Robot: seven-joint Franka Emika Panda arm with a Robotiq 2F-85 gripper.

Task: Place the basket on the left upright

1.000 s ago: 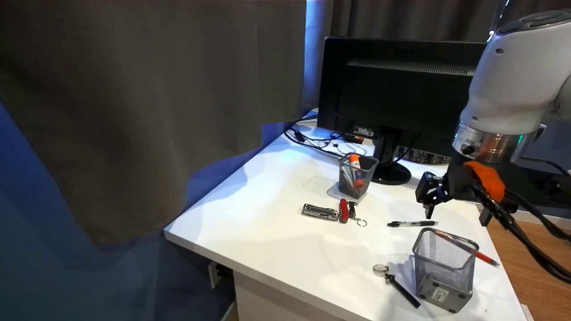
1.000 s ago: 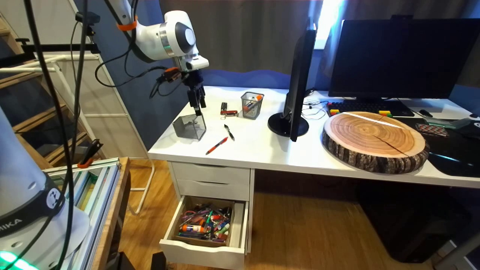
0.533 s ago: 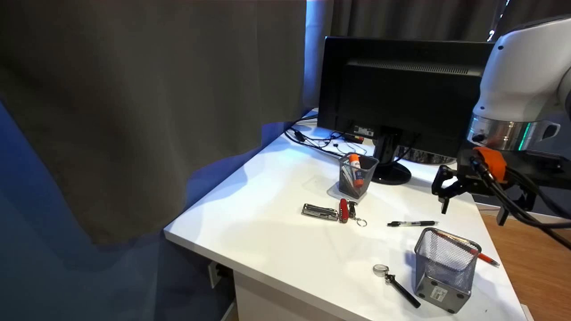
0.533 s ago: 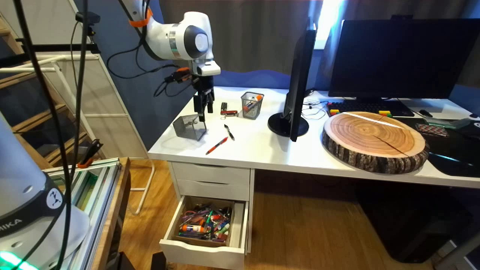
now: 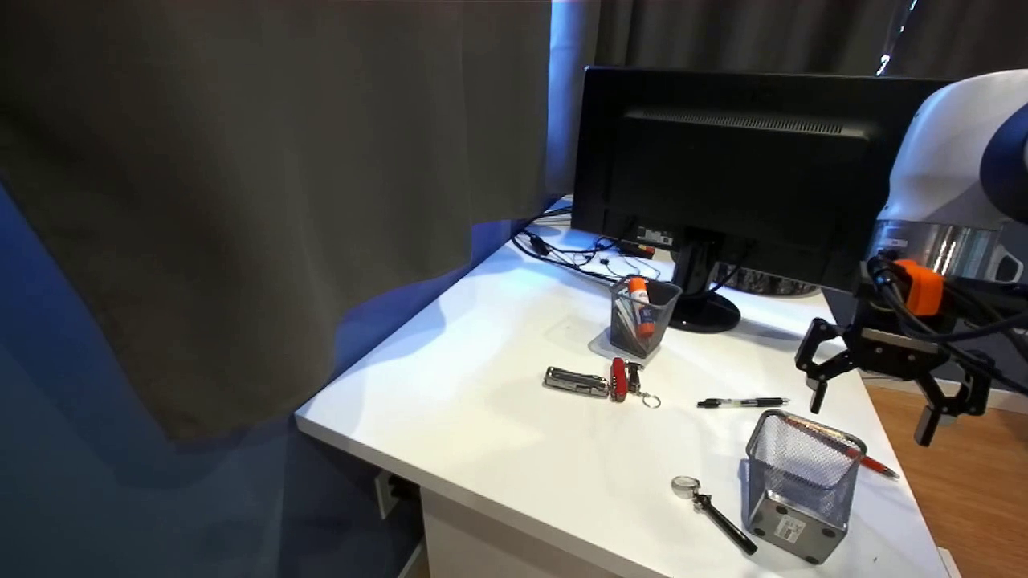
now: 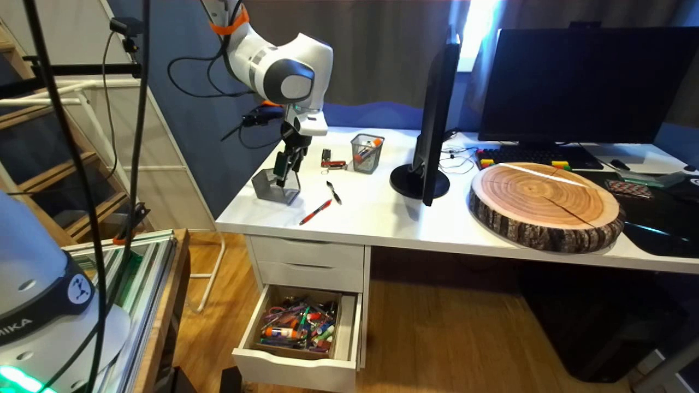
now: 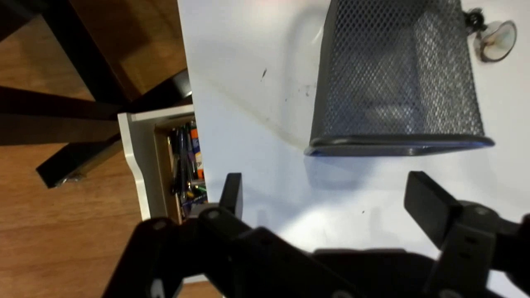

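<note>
The basket lies on its side on the table, so its bottom with a label can be seen in an exterior view. The end effector is near the basket, its two fingers wide apart — in the wrist view, the rim is just beyond them. Nearby lie a red pen and a magnifying glass.

Metal mesh basket, smooth desk — matt cloth curtain.
</note>
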